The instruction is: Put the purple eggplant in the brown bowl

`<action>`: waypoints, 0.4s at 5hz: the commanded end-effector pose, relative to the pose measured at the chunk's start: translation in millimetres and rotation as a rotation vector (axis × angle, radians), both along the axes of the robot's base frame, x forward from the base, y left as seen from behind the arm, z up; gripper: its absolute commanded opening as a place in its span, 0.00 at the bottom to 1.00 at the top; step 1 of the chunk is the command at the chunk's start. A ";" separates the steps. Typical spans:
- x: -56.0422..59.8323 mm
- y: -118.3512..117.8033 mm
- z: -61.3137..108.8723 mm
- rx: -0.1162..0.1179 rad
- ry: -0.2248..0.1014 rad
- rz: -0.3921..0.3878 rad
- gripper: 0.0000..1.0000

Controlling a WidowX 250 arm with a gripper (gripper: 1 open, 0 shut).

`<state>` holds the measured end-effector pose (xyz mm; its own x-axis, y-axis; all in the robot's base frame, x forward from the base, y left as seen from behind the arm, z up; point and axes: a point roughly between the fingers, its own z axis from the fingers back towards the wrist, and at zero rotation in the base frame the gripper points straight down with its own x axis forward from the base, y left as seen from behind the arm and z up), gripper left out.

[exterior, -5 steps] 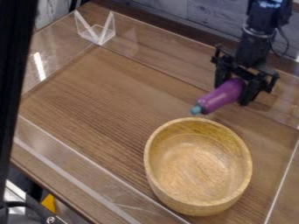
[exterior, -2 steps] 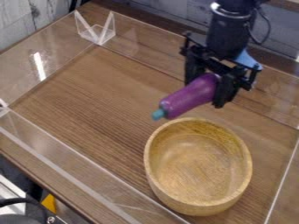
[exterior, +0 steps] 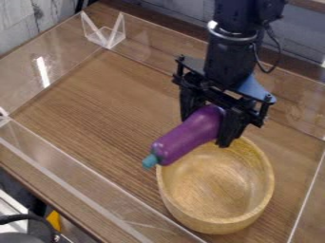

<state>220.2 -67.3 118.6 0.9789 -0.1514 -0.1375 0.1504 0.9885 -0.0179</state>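
My gripper points down and is shut on the thick end of the purple eggplant. The eggplant hangs tilted, its teal stem end lowest and to the left, above the table just off the bowl's left rim. The brown bowl sits at the front right of the wooden table, with nothing inside it. The black fingers stand over the bowl's far rim.
A clear plastic stand sits at the back left. A low transparent wall edges the wooden table along the front and left. A dark cable shows at the near left corner.
The gripper has carried the eggplant from the back right towards the camera and leftward, and it now hangs at the bowl's far-left rim. The bowl has not moved.
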 end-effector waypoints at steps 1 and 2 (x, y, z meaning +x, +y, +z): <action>-4.6 0.8 4.4 -0.011 -0.046 -0.025 0.00; 0.1 -10.1 -5.5 -0.007 -0.053 -0.005 0.00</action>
